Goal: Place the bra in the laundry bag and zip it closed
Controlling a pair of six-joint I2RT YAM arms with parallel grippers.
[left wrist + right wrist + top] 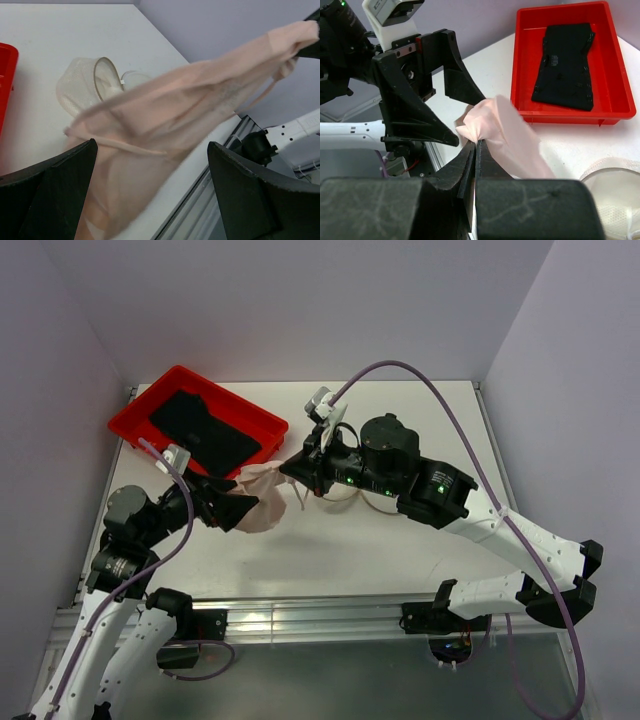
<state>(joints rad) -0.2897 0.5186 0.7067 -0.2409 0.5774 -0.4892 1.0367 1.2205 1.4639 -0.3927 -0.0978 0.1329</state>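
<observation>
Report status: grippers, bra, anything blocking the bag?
Right gripper shut on the bra, holding it up. Left gripper wide open, bra hanging between its fingers. Laundry bag on the table, not loaded; nothing blocking it.

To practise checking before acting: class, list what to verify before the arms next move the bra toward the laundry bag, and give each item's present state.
1. Right gripper shut on the bra: ok.
2. Left gripper open: ok.
3. Bra wholly off the table: cannot tell.
4. Laundry bag mouth open: ok.
5. Bra inside the laundry bag: not ok.
</observation>
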